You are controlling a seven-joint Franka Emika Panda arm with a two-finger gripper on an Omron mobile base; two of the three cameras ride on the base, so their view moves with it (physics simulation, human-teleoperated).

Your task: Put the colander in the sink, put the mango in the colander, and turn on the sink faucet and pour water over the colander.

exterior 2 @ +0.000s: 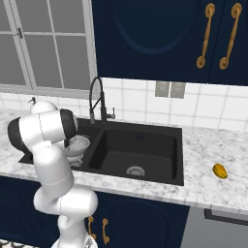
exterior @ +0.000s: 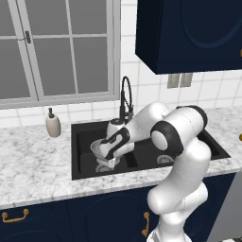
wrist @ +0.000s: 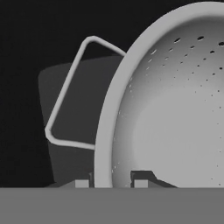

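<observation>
The silver perforated colander (exterior: 96, 148) (exterior 2: 79, 143) is inside the left basin of the black sink (exterior: 83, 160) (exterior 2: 145, 140). My gripper (exterior: 110, 159) (wrist: 111, 183) is shut on its rim. The hand view shows one fingertip (wrist: 141, 181) inside the colander (wrist: 175, 109) and the other outside, beside a wire handle (wrist: 65, 94). Whether the colander rests on the basin floor I cannot tell. The yellow-orange mango (exterior 2: 220, 170) lies on the counter right of the sink. The black sink faucet (exterior: 125, 97) (exterior 2: 97, 99) arches behind the divider. No water is running.
A beige soap dispenser (exterior: 53, 124) stands on the marble counter left of the sink. The right basin holds a round silver drain (exterior 2: 135, 170). Dark blue cabinets hang above, and a window (exterior: 56, 47) is behind the left counter.
</observation>
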